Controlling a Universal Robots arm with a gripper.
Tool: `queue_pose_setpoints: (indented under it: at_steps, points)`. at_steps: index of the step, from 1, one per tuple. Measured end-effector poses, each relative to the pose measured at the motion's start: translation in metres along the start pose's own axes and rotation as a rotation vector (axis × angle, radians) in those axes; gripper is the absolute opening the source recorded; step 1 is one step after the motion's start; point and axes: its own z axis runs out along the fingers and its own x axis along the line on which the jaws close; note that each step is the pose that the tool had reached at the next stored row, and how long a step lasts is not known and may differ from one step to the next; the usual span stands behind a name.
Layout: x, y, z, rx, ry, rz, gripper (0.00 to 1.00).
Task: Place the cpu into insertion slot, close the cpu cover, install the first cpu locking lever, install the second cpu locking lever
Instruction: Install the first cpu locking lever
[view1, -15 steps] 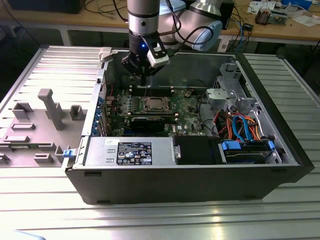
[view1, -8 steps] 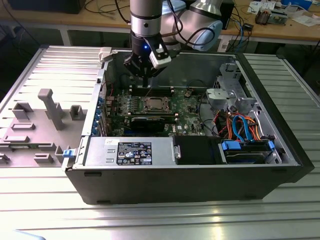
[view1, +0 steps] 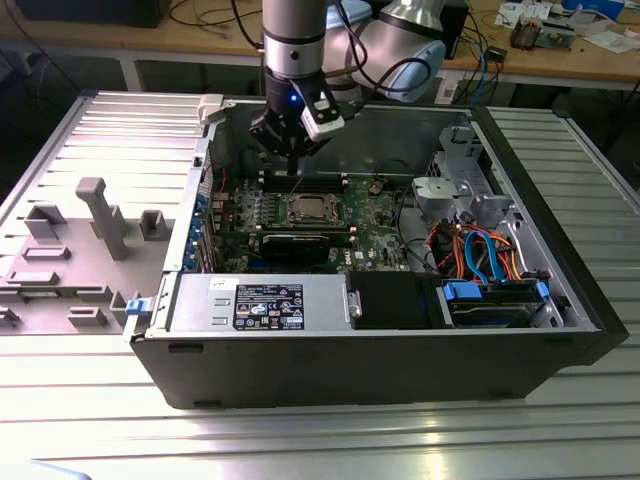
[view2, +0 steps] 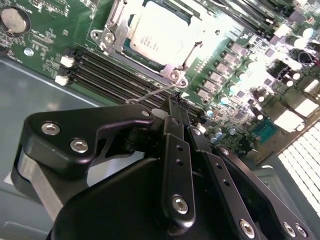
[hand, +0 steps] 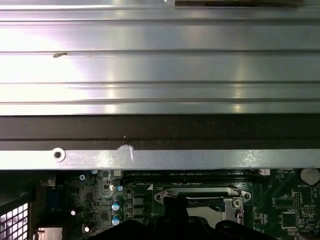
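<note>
Fingers of the gripper (view2: 175, 107) are seen pressed together, narrow, in the second wrist view, with a thin wire locking lever (view2: 150, 93) just at their tips; whether the lever is actually pinched cannot be told. Just beyond the tips, the cpu (view2: 162, 31) is seated in the insertion slot (view2: 175, 75) on the green motherboard (view2: 50, 35), and the cpu cover (view2: 116, 35) is laid down around it. In the exterior view, the gripper (view1: 291, 160) is lowered inside the open computer case (view1: 400, 370), just behind the cpu (view1: 309, 208), and the case is rested on a ribbed metal worktop (view1: 320, 440).
</note>
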Motion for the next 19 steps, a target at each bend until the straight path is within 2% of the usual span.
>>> queue_pose_setpoints:
  at_steps: [14, 19]
  points:
    - [-0.0106, 0.0039, 0.0064, 0.0003, 0.0000, 0.000, 0.11]
    - [-0.0223, 0.0038, 0.0127, 0.0003, 0.0000, 0.000, 0.11]
